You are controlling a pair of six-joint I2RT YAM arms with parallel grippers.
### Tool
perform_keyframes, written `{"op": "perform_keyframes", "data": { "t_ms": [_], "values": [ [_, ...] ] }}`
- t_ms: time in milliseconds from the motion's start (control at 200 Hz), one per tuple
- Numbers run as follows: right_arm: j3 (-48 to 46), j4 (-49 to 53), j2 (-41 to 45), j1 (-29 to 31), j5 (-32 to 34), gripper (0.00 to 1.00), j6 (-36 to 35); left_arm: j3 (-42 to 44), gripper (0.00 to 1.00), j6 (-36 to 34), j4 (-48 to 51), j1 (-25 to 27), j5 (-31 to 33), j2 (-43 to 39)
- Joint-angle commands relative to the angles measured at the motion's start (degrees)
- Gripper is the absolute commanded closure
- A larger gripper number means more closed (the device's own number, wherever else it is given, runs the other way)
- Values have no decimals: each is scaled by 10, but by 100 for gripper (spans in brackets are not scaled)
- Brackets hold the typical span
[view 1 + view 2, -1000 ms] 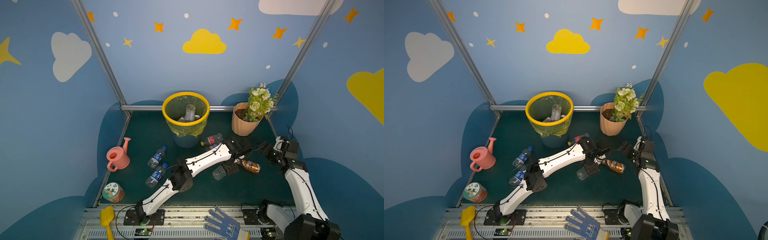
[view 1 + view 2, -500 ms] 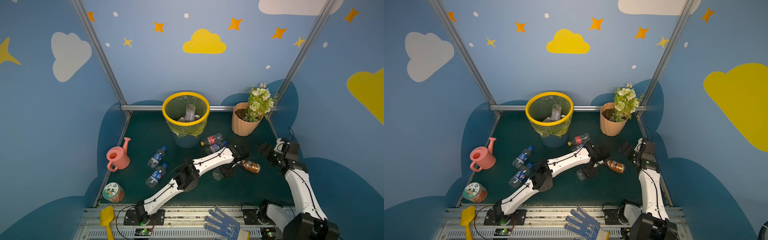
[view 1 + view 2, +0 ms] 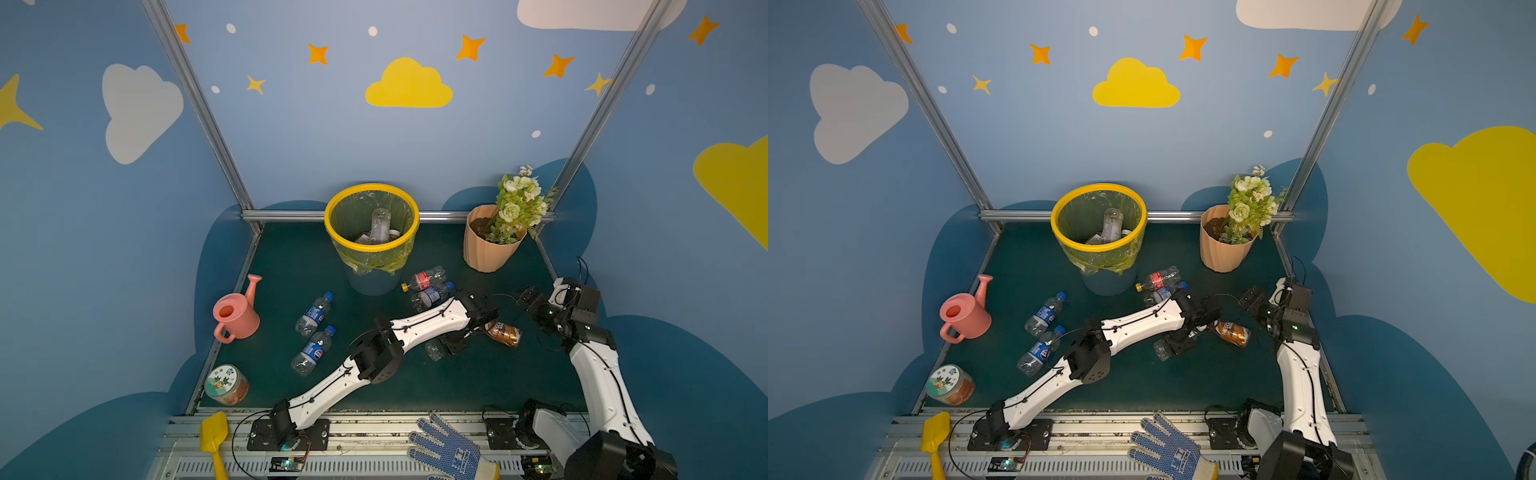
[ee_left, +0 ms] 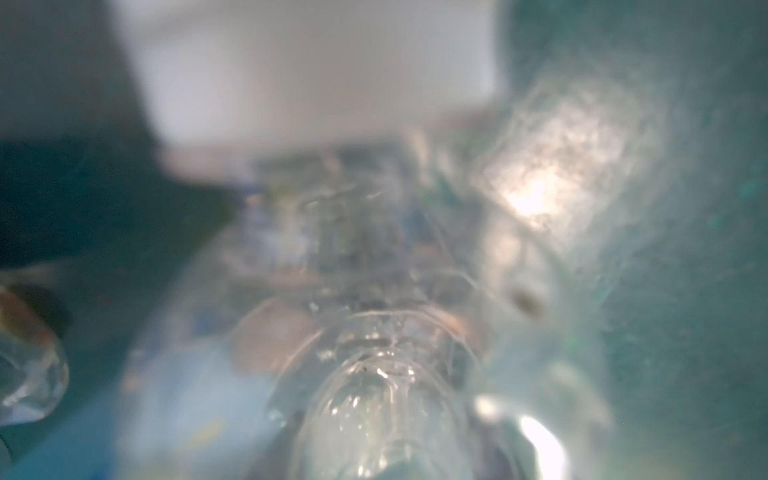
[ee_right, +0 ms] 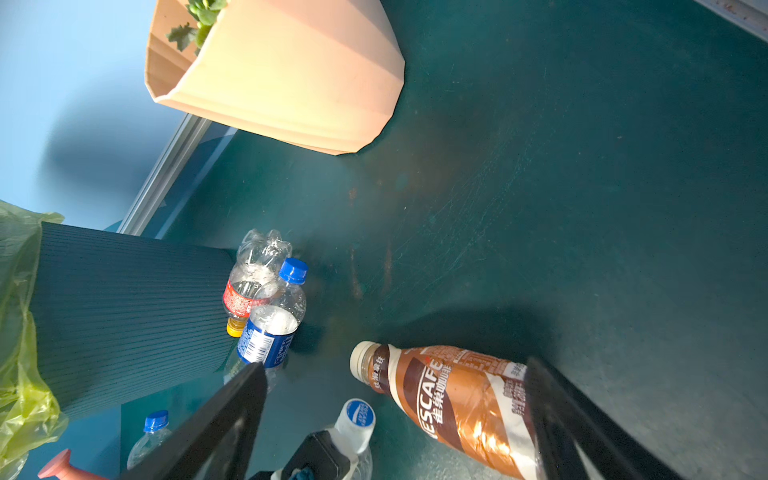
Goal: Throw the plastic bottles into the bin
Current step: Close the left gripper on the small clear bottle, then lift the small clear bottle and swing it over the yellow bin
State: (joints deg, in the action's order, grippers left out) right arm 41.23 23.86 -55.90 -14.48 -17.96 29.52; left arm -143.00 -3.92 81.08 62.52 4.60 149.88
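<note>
My left jaws on a clear bottle, my right jaws wide over the coffee one

My left jaws sat around a clear bottle [image 3: 435,351] lying on the green counter [image 3: 457,386]; its white cap read POCARI SWEAT [image 5: 354,417], and I could not tell whether I had clamped it. My right jaws were spread wide and empty, above a brown bottle [image 5: 453,399] with a cream cap, marked NESCAFE with Chinese characters. Beside the bin [image 3: 372,248], grey-blue with a yellow rim and bag, lay a crumpled red-labelled bottle [image 5: 249,286] with a yellow cap, touching a blue-capped one [image 5: 272,328] with a barcode. Two blue-labelled bottles [image 3: 312,316] [image 3: 312,351] lay farther left. Clear bottles [image 3: 380,226] were inside the bin.
</note>
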Motion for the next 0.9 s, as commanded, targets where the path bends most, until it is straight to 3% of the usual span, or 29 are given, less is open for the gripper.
{"op": "perform_keyframes", "data": {
  "t_ms": [0,170,566,726,896],
  "values": [
    [-4,-1,11,-3,-7,6,-6,23,53,11,-19,-5,4,-18],
    [-5,-3,12,-3,-6,5,-3,97,62,35,-99,-18,-4,-102],
    [-13,-34,21,-3,-26,6,10,228,62,81,-234,-36,30,-295],
    [-16,-57,4,3,-52,6,27,294,61,66,-325,-40,72,-399],
    [-16,-86,-11,20,-57,6,41,397,61,25,-486,-41,162,-519]
  ]
}}
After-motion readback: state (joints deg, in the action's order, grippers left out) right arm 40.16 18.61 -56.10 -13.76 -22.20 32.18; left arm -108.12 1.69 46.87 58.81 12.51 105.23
